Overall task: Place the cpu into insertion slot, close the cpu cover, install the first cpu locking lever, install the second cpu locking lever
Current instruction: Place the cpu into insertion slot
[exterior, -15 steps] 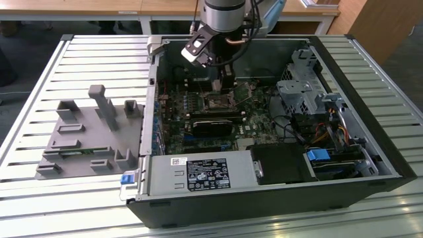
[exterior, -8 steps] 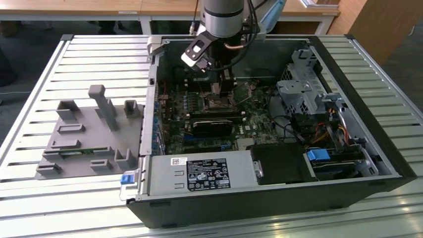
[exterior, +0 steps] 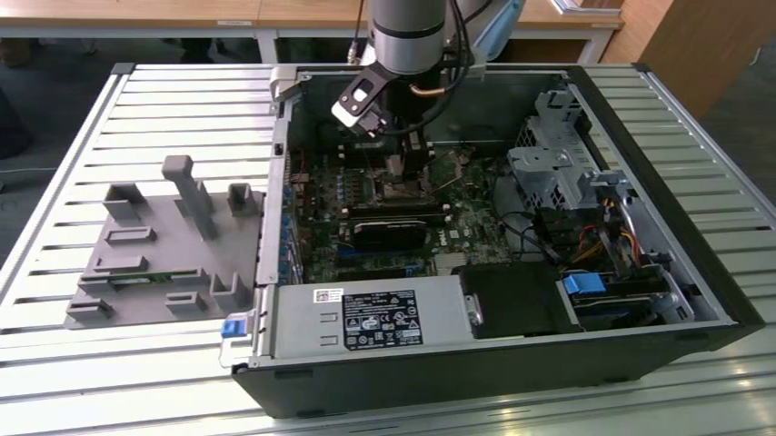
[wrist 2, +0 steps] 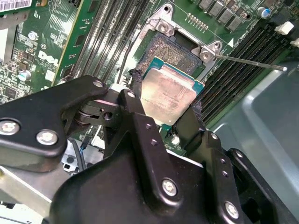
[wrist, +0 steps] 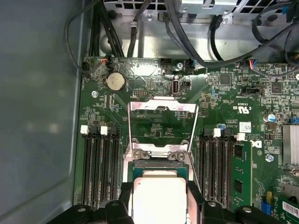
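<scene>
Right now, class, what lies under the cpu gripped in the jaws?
The insertion slot: in the second wrist view its dark centre and silver rim show beyond the cpu held in the jaws. The rest of the slot is covered by the chip.

A white-and-black label (exterior: 378, 320) sits on the power supply (exterior: 303, 334), lower centre of the exterior view; its marks are beyond my reading. White lettering is printed on the green circuit board (wrist: 243, 93) in the first wrist view. The cpu (wrist 2: 168, 95) clamped in my fingers (wrist 2: 189, 126) offers nothing legible.
</scene>
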Motion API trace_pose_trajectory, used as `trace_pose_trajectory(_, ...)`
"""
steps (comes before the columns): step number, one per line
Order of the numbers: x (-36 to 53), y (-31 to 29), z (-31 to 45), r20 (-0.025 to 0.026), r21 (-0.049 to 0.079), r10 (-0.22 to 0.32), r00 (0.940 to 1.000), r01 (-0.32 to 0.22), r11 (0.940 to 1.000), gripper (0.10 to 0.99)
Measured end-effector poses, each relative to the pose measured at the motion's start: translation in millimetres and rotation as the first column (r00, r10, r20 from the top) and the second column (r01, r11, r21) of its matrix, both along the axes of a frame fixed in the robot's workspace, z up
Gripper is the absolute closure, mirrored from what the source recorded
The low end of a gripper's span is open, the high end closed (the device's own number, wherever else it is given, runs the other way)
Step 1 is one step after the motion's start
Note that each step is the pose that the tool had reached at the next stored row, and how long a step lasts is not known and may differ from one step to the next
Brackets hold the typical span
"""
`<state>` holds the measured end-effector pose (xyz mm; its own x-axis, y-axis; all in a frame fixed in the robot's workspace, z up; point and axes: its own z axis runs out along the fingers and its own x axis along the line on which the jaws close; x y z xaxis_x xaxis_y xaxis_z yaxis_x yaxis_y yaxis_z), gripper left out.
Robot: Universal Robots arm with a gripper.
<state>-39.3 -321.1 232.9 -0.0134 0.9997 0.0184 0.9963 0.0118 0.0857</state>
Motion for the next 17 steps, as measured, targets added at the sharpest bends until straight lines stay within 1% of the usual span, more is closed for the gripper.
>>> trace_pose_trajectory(12, -2.6, 0.0, -3.5, 0.0000, 0.000, 0.000, 1.0000, 0.000, 1.0000, 0.545)
trace_pose_trajectory(17, -2.9, 0.7, -7.9, 0.0000, 0.000, 0.000, 1.0000, 0.000, 1.0000, 0.545)
